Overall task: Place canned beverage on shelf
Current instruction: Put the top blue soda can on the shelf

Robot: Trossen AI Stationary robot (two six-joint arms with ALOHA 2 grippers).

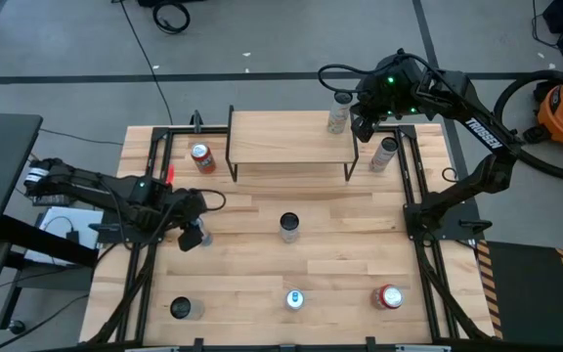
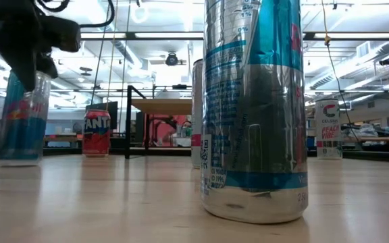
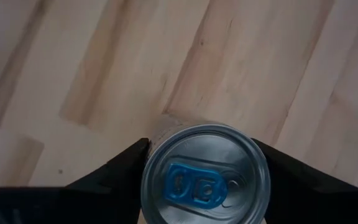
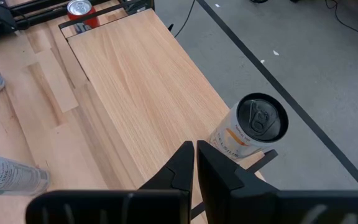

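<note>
My left gripper (image 1: 193, 235) sits over the blue-tabbed can (image 3: 205, 177) on the left side of the tabletop (image 1: 340, 249), one dark finger on each flank of the rim in the left wrist view; I read them as closed against it, though the contact itself is hidden below the rim; the can stands upright on the wood, well short of the shelf (image 1: 289, 137) at the far edge; to do this well I judge I should grip low enough that the tall can cannot pivot, lift straight, then clear the board's black legs before carrying across; my right gripper (image 4: 195, 163) hangs over the shelf's far right corner, fingers pressed together and empty, beside the white and orange can (image 4: 248, 130) standing there; I should set mine down apart from it.
</note>
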